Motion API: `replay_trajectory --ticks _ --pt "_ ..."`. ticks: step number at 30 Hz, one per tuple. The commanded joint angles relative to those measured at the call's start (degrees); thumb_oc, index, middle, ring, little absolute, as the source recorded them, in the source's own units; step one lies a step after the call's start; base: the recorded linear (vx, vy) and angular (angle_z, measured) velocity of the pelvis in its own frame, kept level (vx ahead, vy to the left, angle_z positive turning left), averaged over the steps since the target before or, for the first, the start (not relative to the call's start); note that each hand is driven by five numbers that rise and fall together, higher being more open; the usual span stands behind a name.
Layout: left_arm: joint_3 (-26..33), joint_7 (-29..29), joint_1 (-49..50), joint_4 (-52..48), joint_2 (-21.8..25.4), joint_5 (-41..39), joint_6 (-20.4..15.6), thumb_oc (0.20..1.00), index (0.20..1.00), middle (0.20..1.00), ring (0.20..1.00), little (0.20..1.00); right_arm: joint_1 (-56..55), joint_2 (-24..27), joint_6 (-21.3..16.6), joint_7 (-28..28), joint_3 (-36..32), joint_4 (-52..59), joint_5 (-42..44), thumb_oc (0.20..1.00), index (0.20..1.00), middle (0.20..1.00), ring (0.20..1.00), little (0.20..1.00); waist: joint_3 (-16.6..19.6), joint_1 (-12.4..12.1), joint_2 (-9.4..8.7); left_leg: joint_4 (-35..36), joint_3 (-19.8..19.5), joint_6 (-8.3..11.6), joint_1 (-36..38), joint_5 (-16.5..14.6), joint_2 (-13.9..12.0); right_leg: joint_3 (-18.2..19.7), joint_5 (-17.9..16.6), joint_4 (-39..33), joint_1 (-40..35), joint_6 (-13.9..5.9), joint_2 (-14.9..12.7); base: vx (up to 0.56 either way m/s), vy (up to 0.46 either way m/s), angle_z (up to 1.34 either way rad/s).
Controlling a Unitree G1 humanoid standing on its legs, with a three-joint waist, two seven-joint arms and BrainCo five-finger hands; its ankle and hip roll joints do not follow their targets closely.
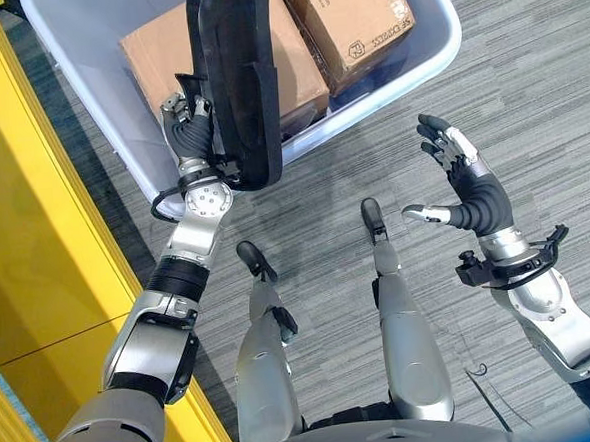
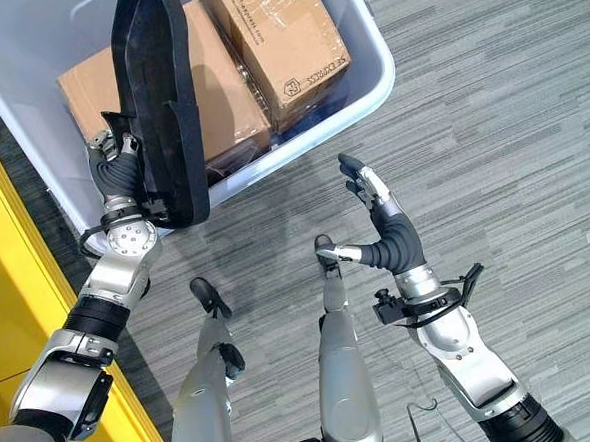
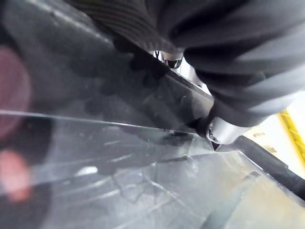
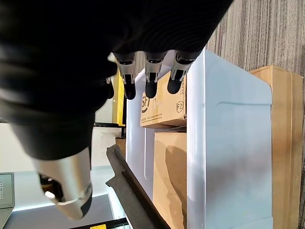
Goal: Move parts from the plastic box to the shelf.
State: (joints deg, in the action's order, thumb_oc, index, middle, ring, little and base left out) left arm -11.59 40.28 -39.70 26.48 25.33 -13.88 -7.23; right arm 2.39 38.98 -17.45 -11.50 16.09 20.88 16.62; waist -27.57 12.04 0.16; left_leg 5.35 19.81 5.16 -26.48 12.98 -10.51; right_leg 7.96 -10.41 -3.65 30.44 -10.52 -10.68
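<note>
A long black curved part (image 1: 234, 79) is raised above the pale plastic box (image 1: 435, 47), which sits on a cardboard box, holding cardboard boxes (image 1: 348, 17). The left robot hand (image 1: 187, 122) grasps the part's lower end. The right robot hand (image 1: 463, 186) hovers apart, fingers relaxed. Swinging the part toward the yellow shelf (image 1: 34, 217) likely calls for a firm grasp, clearing the box rim.

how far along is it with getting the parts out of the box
Early. No part is seen on the yellow shelf yet. The left hand grips a long black part, lifted above the plastic box. Cardboard boxes remain inside. The right hand is open, empty.
</note>
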Motion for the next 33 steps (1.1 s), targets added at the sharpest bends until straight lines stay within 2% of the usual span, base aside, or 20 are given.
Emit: replay_trajectory --ticks 1,4,10,15,19,24,27,31,32,33 --pt "4.0 0.4 -1.4 -4.1 3.3 5.1 -5.1 0.200 0.200 0.200 0.200 0.200 0.1 -1.1 -2.7 0.2 -3.8 0.4 -0.4 1.000 1.000 1.000 1.000 1.000 2.7 -0.4 -1.37 -1.1 -6.6 2.24 5.5 -4.6 -0.8 -2.6 4.9 4.6 -4.2 0.90 0.1 0.00 0.000 0.00" --pt "4.8 -0.1 1.2 -7.1 3.6 6.4 -4.9 0.200 0.200 0.200 0.200 0.200 0.0 -1.2 -2.5 0.5 -4.1 0.2 -0.6 1.000 1.000 1.000 1.000 1.000 3.2 -0.7 -1.28 -1.2 -6.9 2.21 6.2 -4.7 -0.8 -2.7 5.1 4.6 -5.0 0.92 0.1 0.01 0.012 0.06" --pt "7.6 -4.4 13.8 -17.0 4.6 10.1 -6.1 0.200 0.200 0.200 0.200 0.200 -1.1 -1.8 -1.8 1.7 -6.2 -0.4 -0.5 1.000 1.000 1.000 1.000 1.000 5.3 -2.4 -0.77 -1.5 -8.0 2.10 9.3 -5.3 -0.9 -3.5 6.4 5.5 -8.4 1.17 -0.3 0.03 -0.002 0.06" --pt "9.2 -9.9 23.8 -21.9 4.4 10.7 -7.0 0.200 0.200 0.200 0.200 0.200 -3.0 -2.0 -0.2 3.5 -8.1 -2.2 -0.8 1.000 1.000 1.000 1.000 1.000 8.4 -4.3 0.84 -0.7 -9.0 2.47 13.4 -5.4 -0.9 -5.4 7.7 6.0 -13.2 1.02 -1.3 0.05 -0.007 0.21" --pt "9.9 -17.9 33.5 -26.6 4.9 11.0 -7.7 0.200 0.200 0.200 0.200 0.200 -5.8 -3.1 1.7 6.4 -10.3 -4.6 0.0 1.000 1.000 1.000 1.000 1.000 12.6 -6.0 2.62 -0.3 -11.7 2.50 17.7 -5.7 -0.5 -9.3 9.9 6.1 -20.5 0.92 -2.1 0.06 -0.026 0.63" --pt "10.9 -22.0 38.2 -29.4 5.0 10.3 -7.6 0.200 0.200 0.200 0.200 0.200 -6.9 -4.2 2.6 8.1 -11.1 -5.8 0.5 1.000 1.000 1.000 1.000 1.000 15.9 -7.1 2.63 -0.3 -13.4 2.37 20.4 -6.0 -0.8 -11.0 11.6 6.8 -24.6 0.88 -1.9 0.02 -0.050 0.30" --pt "11.6 -23.8 40.4 -30.7 4.8 10.0 -7.4 0.200 0.200 0.200 0.200 0.200 -7.2 -4.7 3.1 9.0 -11.5 -6.2 1.1 1.000 1.000 1.000 1.000 1.000 17.6 -7.6 2.60 -0.3 -14.4 2.09 22.1 -6.2 -1.3 -11.6 13.2 8.1 -26.3 1.20 -1.1 0.02 -0.055 0.15" --pt "13.0 -26.2 45.5 -32.2 4.0 8.1 -7.0 0.200 0.200 0.200 0.200 0.200 -6.4 -4.4 3.9 11.1 -10.2 -6.5 2.4 1.000 1.000 1.000 1.000 1.000 19.2 -9.4 2.20 -0.6 -15.7 1.70 24.8 -5.4 -3.4 -11.6 17.8 13.7 -27.4 3.22 1.9 -0.04 -0.157 0.07" --pt "13.5 -26.9 47.1 -33.0 3.5 7.6 -7.0 0.200 0.200 0.200 0.200 0.200 -5.7 -3.8 3.8 11.9 -10.1 -6.3 2.8 1.000 1.000 1.000 1.000 1.000 19.4 -10.4 2.21 -0.8 -16.5 2.07 24.7 -4.1 -4.5 -12.3 19.1 14.6 -27.7 4.16 3.3 -0.18 -0.280 0.05" --pt "13.7 -27.3 47.6 -33.3 3.0 6.8 -7.0 0.200 0.200 0.200 0.200 0.200 -4.3 -3.1 3.7 11.9 -9.6 -6.6 3.2 1.000 1.000 1.000 1.000 1.000 18.7 -11.5 2.66 -1.0 -18.1 3.11 23.3 -1.0 -5.8 -13.5 20.2 16.4 -27.0 5.44 5.2 -0.36 -0.407 0.24"
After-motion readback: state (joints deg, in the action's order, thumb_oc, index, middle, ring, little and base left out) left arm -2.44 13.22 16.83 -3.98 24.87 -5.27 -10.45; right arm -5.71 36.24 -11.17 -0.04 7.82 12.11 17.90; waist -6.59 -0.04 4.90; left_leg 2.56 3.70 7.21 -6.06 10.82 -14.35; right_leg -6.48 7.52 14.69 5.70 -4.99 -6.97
